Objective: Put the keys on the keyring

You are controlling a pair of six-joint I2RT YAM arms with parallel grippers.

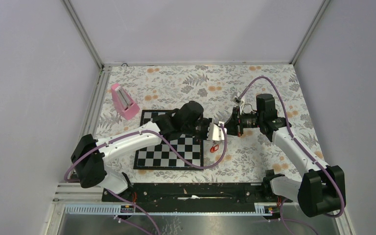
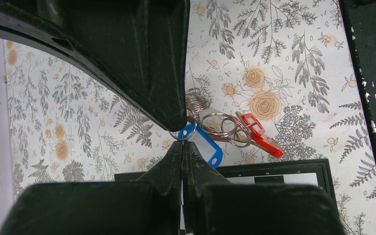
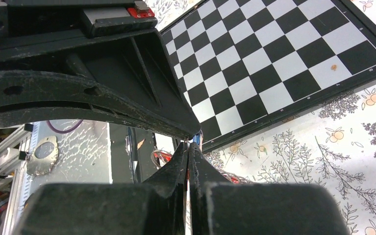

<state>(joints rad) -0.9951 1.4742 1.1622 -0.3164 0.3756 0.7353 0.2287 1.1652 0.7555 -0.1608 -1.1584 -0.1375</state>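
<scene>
Jaws of the left gripper (image 2: 182, 137) pinch the blue key (image 2: 204, 147) by its ring, just right of the chessboard (image 1: 169, 152); right gripper (image 3: 190, 144), also closed, likely steadies the keyring (image 1: 217, 131) there for threading.

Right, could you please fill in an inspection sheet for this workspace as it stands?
Surface: floral cloth, chessboard lying on it.
Job's things: blue-tagged key, red-tagged key and keyring bunched together between the grippers.
Clutter: pink block beside the chessboard.
Grippers: left gripper shut on the blue-tagged key; right gripper shut, its hold unclear.
Cables: purple cables hanging in loose loops.
Surroundings: plain pale walls.
</scene>
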